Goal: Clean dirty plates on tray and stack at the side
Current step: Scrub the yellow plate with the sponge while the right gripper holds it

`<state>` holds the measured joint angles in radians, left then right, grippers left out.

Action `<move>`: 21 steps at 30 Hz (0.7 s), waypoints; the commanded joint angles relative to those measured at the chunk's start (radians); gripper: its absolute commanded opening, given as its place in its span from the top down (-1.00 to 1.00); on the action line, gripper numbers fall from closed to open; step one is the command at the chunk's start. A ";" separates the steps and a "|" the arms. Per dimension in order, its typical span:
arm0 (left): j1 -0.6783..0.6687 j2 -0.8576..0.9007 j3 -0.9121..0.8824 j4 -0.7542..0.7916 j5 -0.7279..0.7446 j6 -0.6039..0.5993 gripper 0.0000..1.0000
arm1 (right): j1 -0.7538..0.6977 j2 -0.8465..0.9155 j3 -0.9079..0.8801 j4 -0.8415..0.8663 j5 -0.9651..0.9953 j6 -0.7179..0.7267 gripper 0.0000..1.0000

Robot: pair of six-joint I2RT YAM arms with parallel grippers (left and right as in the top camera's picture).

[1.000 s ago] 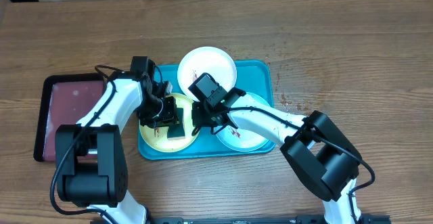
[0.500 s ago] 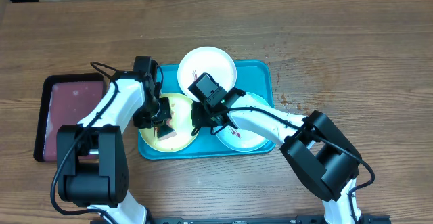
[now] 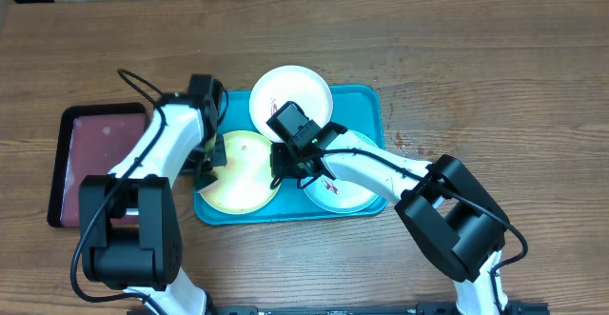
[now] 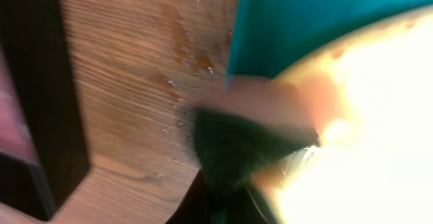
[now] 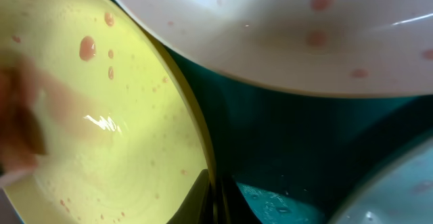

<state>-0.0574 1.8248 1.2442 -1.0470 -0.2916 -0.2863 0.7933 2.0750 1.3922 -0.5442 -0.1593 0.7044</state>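
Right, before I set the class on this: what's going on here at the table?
The left gripper presses a sponge against the yellow-green plate's left rim, while the right gripper pinches its right rim to steady it. All three plates, including the white plate and the mint plate, sit on the blue tray, spotted red. Nothing is stacked yet.

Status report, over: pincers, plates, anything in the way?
Left pincer shut on sponge at left rim of yellow-green plate. Right pincer shut on its right rim. Red spots on it. White plate crowds right pincer.
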 commanded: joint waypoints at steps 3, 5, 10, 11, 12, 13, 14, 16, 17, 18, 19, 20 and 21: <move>0.011 -0.004 0.184 -0.003 0.365 0.064 0.91 | -0.022 0.013 0.001 -0.002 0.028 -0.005 0.93; 0.010 -0.004 0.183 0.043 0.607 0.144 0.92 | -0.022 0.013 0.001 -0.002 0.028 -0.005 0.93; 0.002 0.000 0.120 0.097 0.720 0.159 0.92 | -0.022 0.013 0.001 -0.002 0.028 -0.005 0.93; 0.002 0.000 0.100 0.108 0.714 0.159 0.92 | -0.022 0.013 0.001 -0.002 0.028 -0.005 0.93; 0.002 0.000 0.085 0.117 0.706 0.159 0.92 | -0.022 0.013 0.001 -0.002 0.028 -0.005 0.93; 0.002 0.000 0.052 0.140 0.694 0.159 0.92 | -0.022 0.013 0.001 0.000 0.028 -0.005 0.93; 0.002 0.000 0.024 0.163 0.680 0.153 0.92 | -0.022 0.013 0.001 0.002 0.027 -0.005 0.93; 0.002 0.000 -0.025 0.203 0.640 0.140 0.92 | -0.022 0.013 0.001 0.006 0.027 -0.005 0.93; 0.002 0.000 -0.050 0.222 0.612 0.129 0.91 | -0.022 0.013 0.001 0.008 0.027 -0.005 0.93; 0.002 0.000 -0.072 0.240 0.581 0.117 0.91 | -0.022 0.013 0.001 0.009 0.027 -0.005 0.93; 0.002 0.000 -0.094 0.258 0.550 0.106 0.91 | -0.022 0.013 0.001 0.009 0.027 -0.005 0.93; 0.002 0.000 -0.119 0.276 0.514 0.093 0.91 | -0.022 0.013 0.001 0.009 0.027 -0.005 0.93; 0.002 0.000 -0.142 0.293 0.476 0.080 0.92 | -0.022 0.013 0.001 0.008 0.027 -0.005 0.93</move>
<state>-0.0528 1.8248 1.1633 -0.7883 0.3004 -0.1619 0.7784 2.0750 1.3922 -0.5396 -0.1493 0.7025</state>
